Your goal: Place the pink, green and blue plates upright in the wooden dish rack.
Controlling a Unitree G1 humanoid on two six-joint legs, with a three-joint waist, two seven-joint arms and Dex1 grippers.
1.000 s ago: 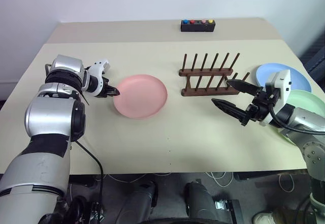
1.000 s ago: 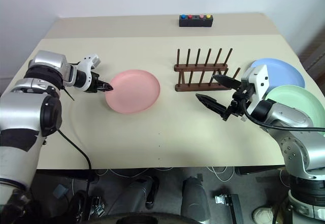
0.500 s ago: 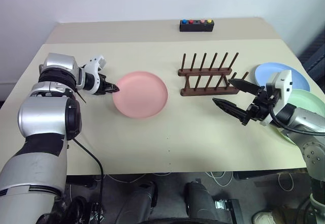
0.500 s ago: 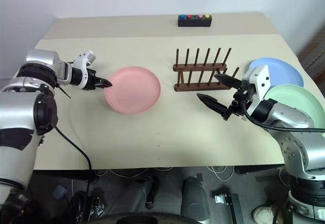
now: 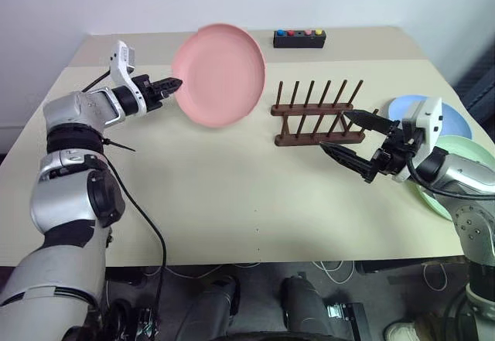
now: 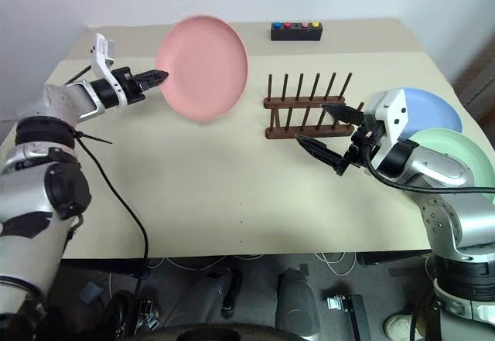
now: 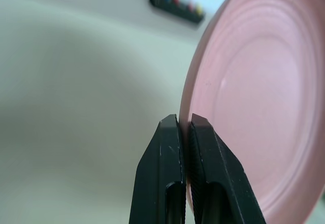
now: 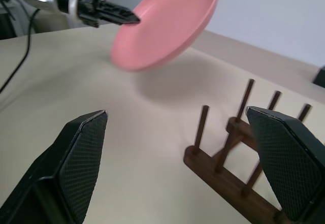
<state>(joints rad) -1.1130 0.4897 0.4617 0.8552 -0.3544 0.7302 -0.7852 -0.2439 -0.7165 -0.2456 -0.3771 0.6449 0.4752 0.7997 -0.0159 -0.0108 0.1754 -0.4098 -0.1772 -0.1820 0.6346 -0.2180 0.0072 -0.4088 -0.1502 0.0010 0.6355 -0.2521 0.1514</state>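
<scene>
The left arm reaches out over the table toward eleven o'clock, forearm roughly level, wrist turned so the left gripper points across to the right. Its two black fingers are pinched tight on the rim of the pink plate, which is held clear of the table and tilted nearly upright, its hollow face turned toward the robot. The plate hangs at about twelve o'clock in the head views, up and to the left of the rack, apart from it.

The right arm is bent at about three o'clock, forearm running in from the table's right edge, its wrist turned inward. The right gripper points to the left, level, with its jaws spread wide and nothing between them; one finger lies just in front of the rack's right end, the other close against that end, whether touching I cannot tell.

The rack stands right of centre, its pegs bare. The blue plate and the green plate lie flat at the right edge, at two to three o'clock, behind the right wrist, the green one nearer the robot and overlapping the blue. A black box with coloured buttons sits at the far edge, at twelve o'clock.
</scene>
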